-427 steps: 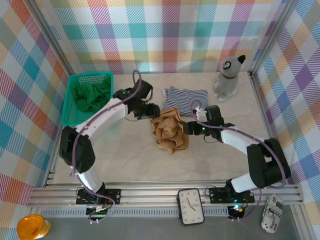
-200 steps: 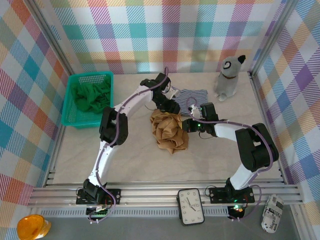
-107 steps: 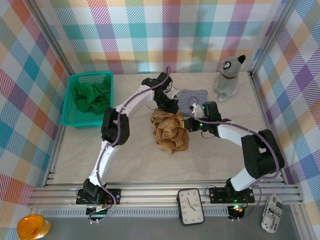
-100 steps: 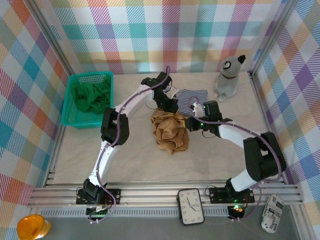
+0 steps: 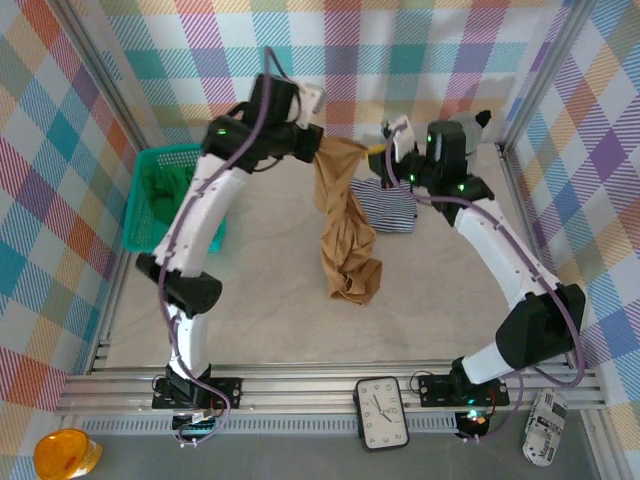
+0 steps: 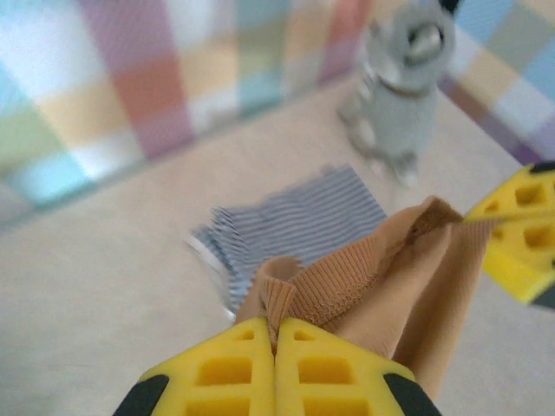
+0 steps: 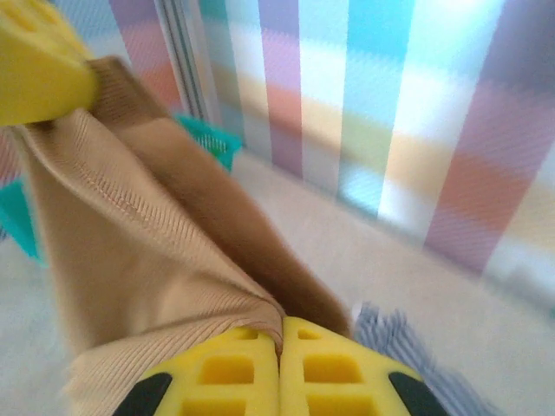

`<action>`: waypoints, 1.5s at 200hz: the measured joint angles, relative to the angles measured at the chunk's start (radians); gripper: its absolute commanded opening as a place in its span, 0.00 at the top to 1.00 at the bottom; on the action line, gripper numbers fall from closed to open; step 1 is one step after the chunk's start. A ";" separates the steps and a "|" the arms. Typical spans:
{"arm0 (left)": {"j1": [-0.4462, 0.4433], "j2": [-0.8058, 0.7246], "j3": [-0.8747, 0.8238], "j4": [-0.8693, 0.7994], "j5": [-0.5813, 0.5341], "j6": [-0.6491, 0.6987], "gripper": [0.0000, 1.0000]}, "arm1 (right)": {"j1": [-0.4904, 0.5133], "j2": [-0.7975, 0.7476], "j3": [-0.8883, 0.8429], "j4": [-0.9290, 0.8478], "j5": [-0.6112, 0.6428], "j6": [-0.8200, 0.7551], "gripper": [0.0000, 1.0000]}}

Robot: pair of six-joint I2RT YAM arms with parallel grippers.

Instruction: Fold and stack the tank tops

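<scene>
A: Top view first. What do the 2 grippers have?
B: Both are clenched on the tan top (image 5: 347, 230). The left gripper (image 5: 312, 143) pinches 1 upper corner and the right gripper (image 5: 379, 150) the other, with the top edge of the cloth spanning the gap between them. The rest hangs below the fingers in a long bunched drape. Its lower end is crumpled low over the table (image 5: 250, 290), and I cannot tell if it rests there.
A: And the other 2 tops?
B: The striped top (image 5: 398, 212) lies on the table under the right gripper, partly covered by that arm. The green top (image 5: 160, 185) sits in the basket (image 5: 140, 228), well off to the outer side of the left gripper.
A: Left wrist view?
B: The 2 yellow fingers (image 6: 234, 377) are pressed together, with a ribbed hem of the tan top squeezed between their tips. The striped top lies on the table beyond the fingertips. A grey dog toy (image 6: 403, 87) stands farther out to the right. 1 yellow finger of the right gripper shows at the right edge, against the same cloth.
A: Right wrist view?
B: These fingers are also shut tight, with tan cloth caught in the seam between them. The cloth rises leftward to the left gripper's yellow finger in the upper corner. A basket corner shows beyond the cloth. Striped cloth lies just right of the fingertips.
</scene>
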 measured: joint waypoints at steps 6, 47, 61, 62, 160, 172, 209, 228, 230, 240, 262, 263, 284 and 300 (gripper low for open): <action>0.002 -0.025 0.010 -0.006 -0.042 0.012 1.00 | 0.005 0.024 0.059 -0.001 -0.006 -0.012 0.93; 0.021 -0.141 0.048 -0.007 -0.284 0.087 1.00 | 0.071 0.194 0.417 -0.014 -0.047 -0.065 0.92; 0.021 -0.168 0.047 -0.008 -0.319 0.105 1.00 | 0.093 0.228 0.494 -0.031 -0.066 -0.069 0.92; 0.021 -0.170 0.047 -0.008 -0.319 0.106 1.00 | 0.094 0.229 0.497 -0.032 -0.068 -0.069 0.92; -0.289 -0.539 -0.852 0.177 -0.158 -0.144 1.00 | 0.099 -0.196 -0.156 -0.158 -0.048 -0.142 0.92; -0.354 -0.532 -1.015 0.262 -0.135 -0.230 1.00 | 0.099 -0.266 -0.298 -0.183 -0.001 -0.166 0.92; -0.549 -0.373 -1.273 0.484 -0.073 -0.464 0.93 | 0.099 -0.358 -0.586 -0.310 0.167 -0.251 0.90; -0.610 -0.262 -1.283 0.574 -0.025 -0.550 0.79 | 0.098 -0.361 -0.636 -0.376 0.261 -0.299 0.87; -0.614 -0.253 -1.283 0.580 -0.019 -0.551 0.77 | 0.098 -0.362 -0.640 -0.380 0.267 -0.302 0.87; -0.629 -0.218 -1.283 0.605 0.009 -0.584 0.68 | 0.099 -0.378 -0.674 -0.397 0.313 -0.327 0.87; -0.641 -0.204 -1.282 0.592 0.056 -0.609 0.58 | 0.098 -0.458 -0.771 -0.410 0.389 -0.364 0.88; -0.641 -0.205 -1.282 0.591 0.056 -0.609 0.57 | 0.098 -0.461 -0.774 -0.411 0.389 -0.365 0.88; -0.625 -0.243 -1.282 0.526 0.079 -0.611 0.53 | 0.094 -0.547 -0.842 -0.429 0.435 -0.391 0.87; -0.583 -0.306 -1.287 0.453 0.093 -0.610 0.53 | 0.093 -0.600 -0.886 -0.428 0.455 -0.415 0.87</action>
